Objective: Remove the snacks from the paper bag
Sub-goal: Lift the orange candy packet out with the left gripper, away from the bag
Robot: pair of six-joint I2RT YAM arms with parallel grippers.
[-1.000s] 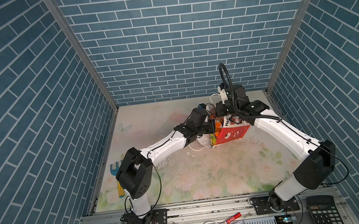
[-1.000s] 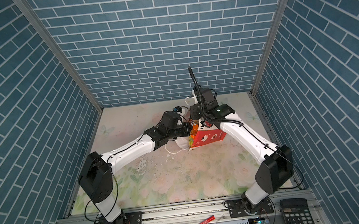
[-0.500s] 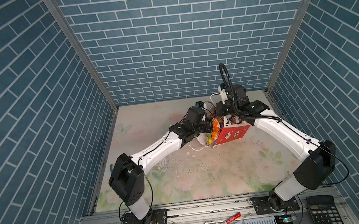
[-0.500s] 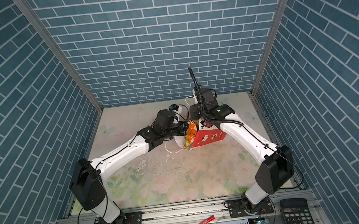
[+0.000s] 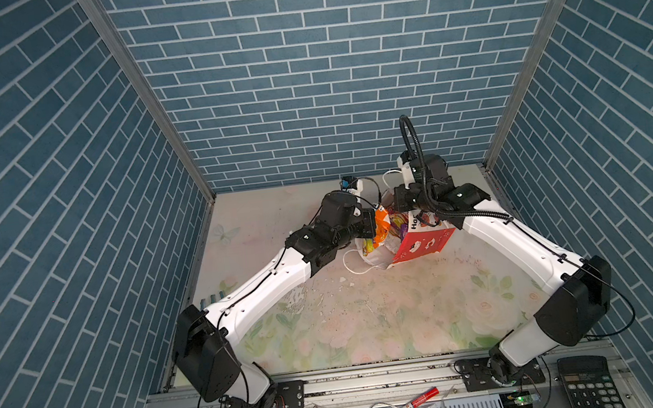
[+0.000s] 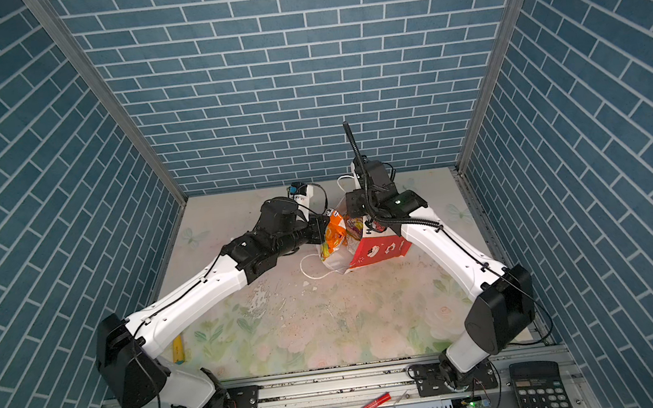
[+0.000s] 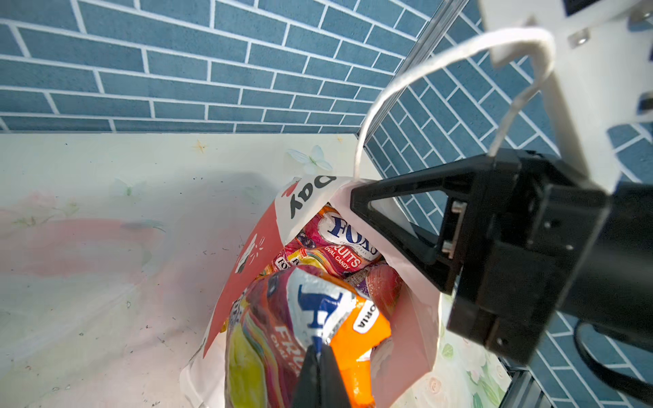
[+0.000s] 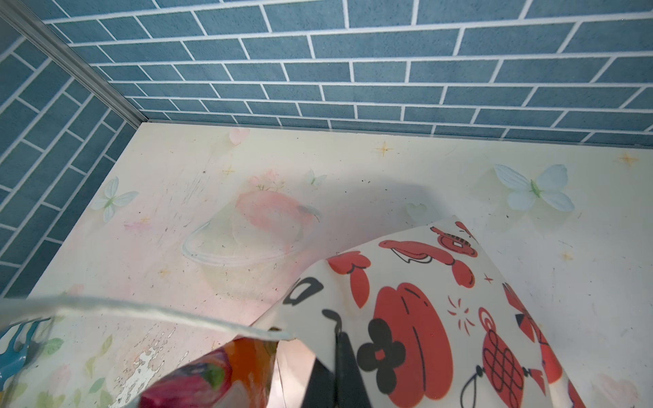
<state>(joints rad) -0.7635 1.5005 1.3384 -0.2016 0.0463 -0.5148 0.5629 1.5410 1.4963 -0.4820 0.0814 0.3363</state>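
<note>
**A:** Where is the paper bag?

**B:** The paper bag is on the tabletop, toward the far edge and a little right of the middle. It leans over, with its mouth turned toward the left arm.

**A:** What is the right gripper doing?

**B:** The right gripper is pinched closed on the rim of the bag's white printed face, and that rim is lifted off the tabletop. A white cord handle loops up from the rim just beside it.

**A:** And the left one?

**B:** The left gripper is clamped tight on the crinkled end of an orange Fox's packet. That packet sits in the bag's mouth, partly out of it. In both top views it shows as an orange patch right at the left gripper.

**A:** What about the other snacks?

**B:** A pink Fox's packet lies deeper inside the bag. There are more glossy wrappers around it, but I cannot tell them apart.
</note>
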